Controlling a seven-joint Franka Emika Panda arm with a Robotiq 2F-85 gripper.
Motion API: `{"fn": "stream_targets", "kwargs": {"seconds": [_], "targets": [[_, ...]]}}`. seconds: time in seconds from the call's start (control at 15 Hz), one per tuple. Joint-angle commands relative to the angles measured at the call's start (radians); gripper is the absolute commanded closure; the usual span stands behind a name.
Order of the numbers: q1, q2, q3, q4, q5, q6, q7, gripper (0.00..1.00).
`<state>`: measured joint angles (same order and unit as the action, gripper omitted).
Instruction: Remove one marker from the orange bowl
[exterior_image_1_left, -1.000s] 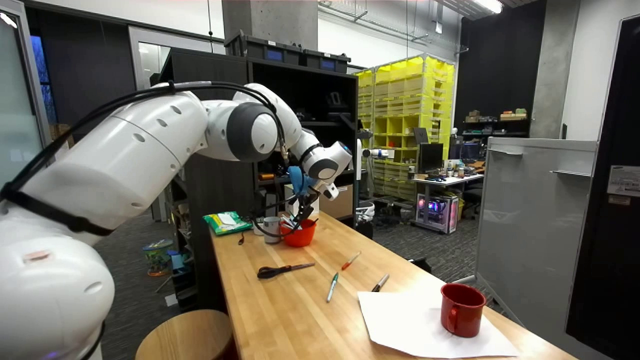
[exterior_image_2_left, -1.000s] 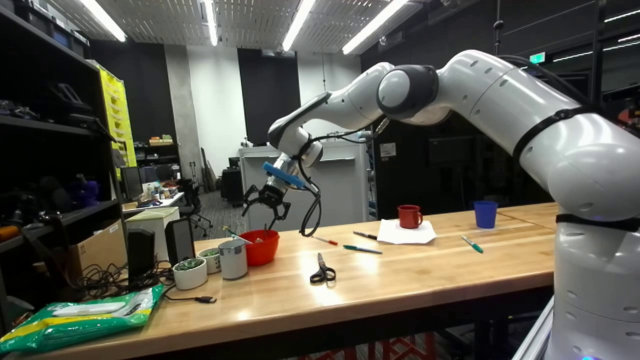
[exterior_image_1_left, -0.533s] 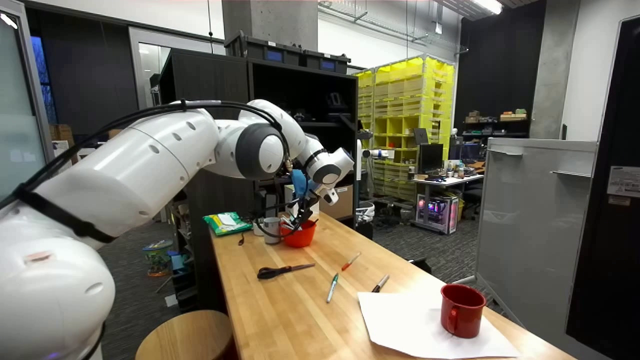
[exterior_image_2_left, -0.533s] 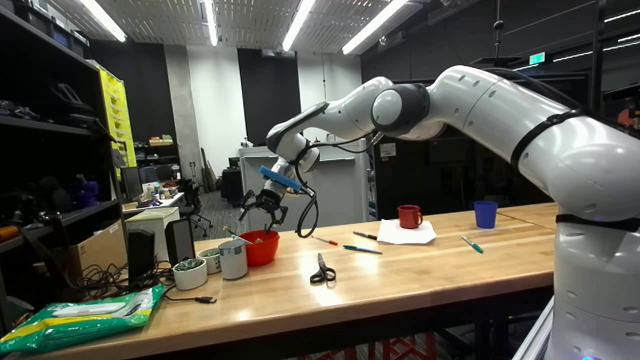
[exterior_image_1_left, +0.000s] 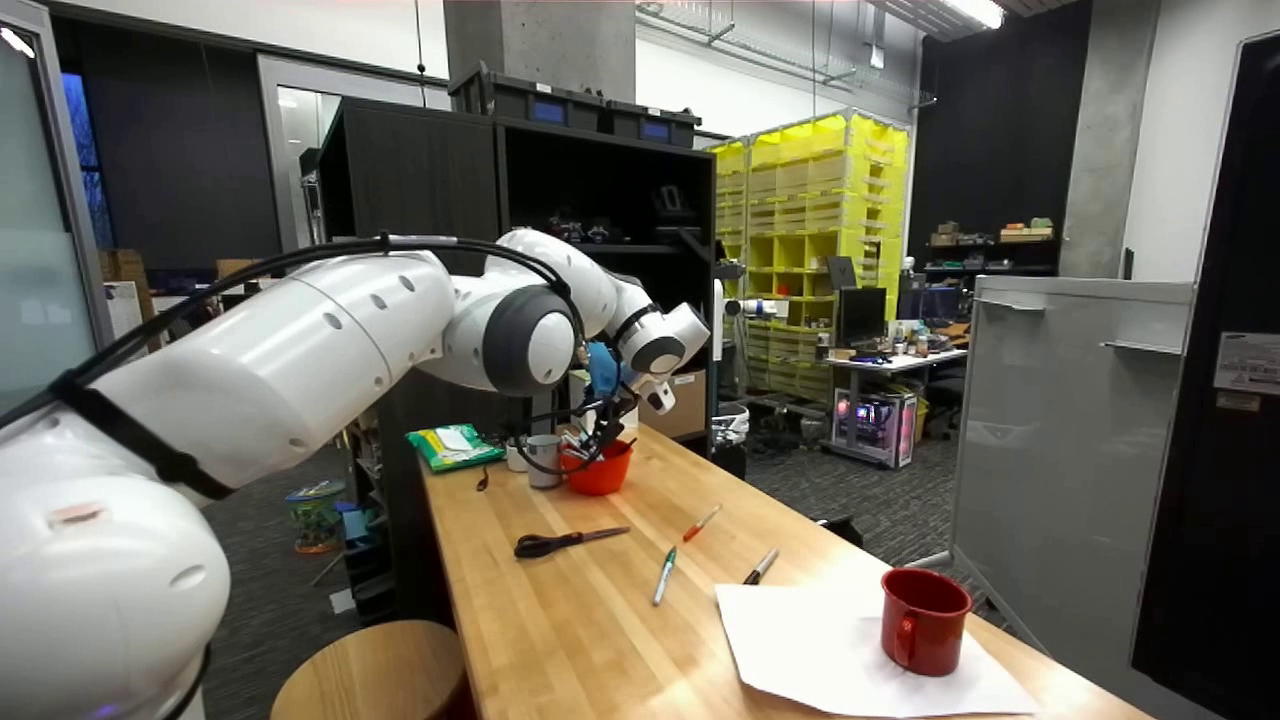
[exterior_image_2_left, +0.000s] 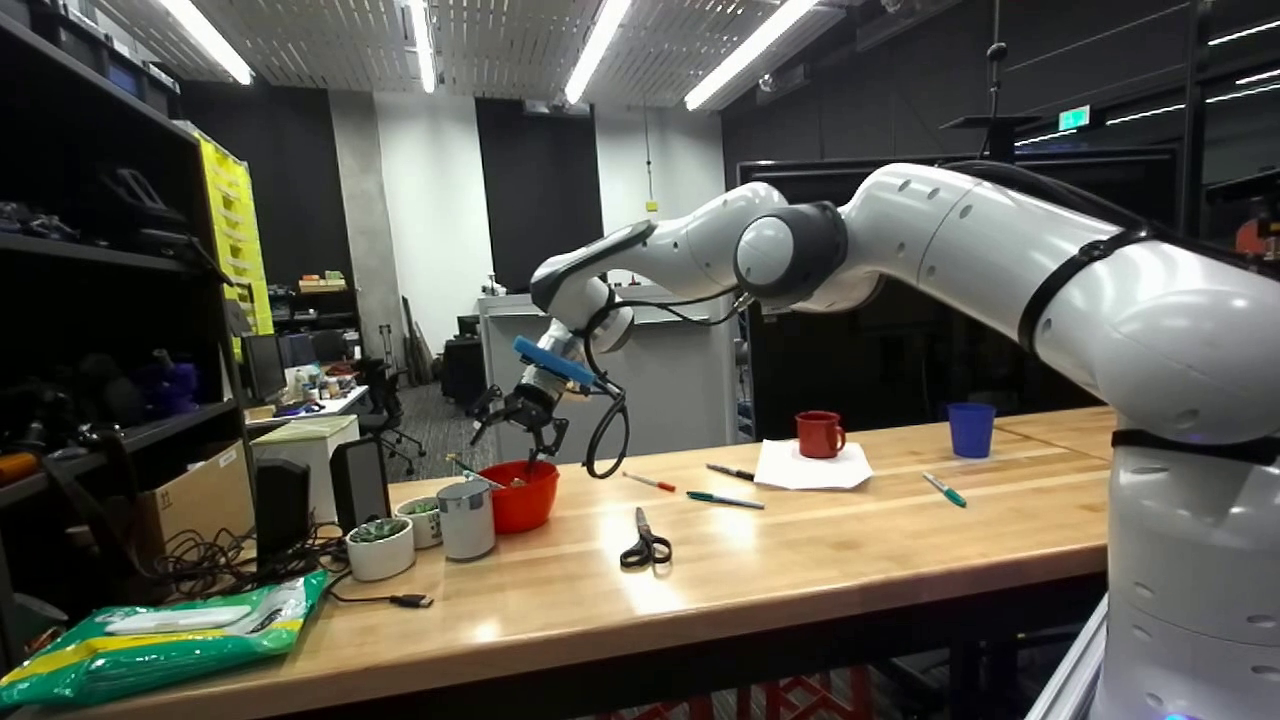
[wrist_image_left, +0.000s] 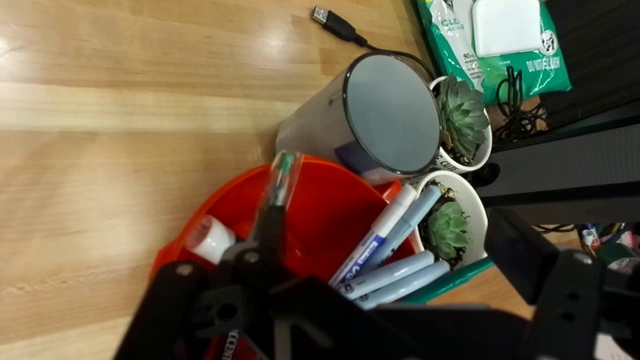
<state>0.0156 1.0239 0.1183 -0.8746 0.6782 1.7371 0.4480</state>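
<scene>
White, blue-labelled cylindrical plastic marker (wrist_image_left: 374, 238) leans inside the glossy round red-orange bowl (wrist_image_left: 325, 210), its upper end past the rim toward two o'clock in the wrist view. Above hangs the black two-fingered gripper (exterior_image_2_left: 504, 453), jaws wide apart, empty. The marker shows between them, long axis seven to one o'clock, so their nine-to-three closing should cross it.

- An exterior view looks lengthwise down the tabletop (exterior_image_1_left: 560, 620), the robot arm (exterior_image_1_left: 280, 370) close at 9 o'clock.
- An exterior view faces across that tabletop, a green packet (exterior_image_2_left: 180, 645) near at 8 o'clock.
- Wrist view: close above the orange bowl (wrist_image_left: 325, 220), facing down.
- All three share the bowl.
</scene>
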Motion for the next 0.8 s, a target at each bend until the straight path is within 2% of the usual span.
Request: {"fn": "stream_targets", "kwargs": {"seconds": [0.0,0.73], "targets": [[-0.005,0.086,0.025,0.137,-0.011,-0.068,0.049,0.00],[-0.002,0.192,0.046,0.296,-0.025,-0.146,0.083,0.00]]}}
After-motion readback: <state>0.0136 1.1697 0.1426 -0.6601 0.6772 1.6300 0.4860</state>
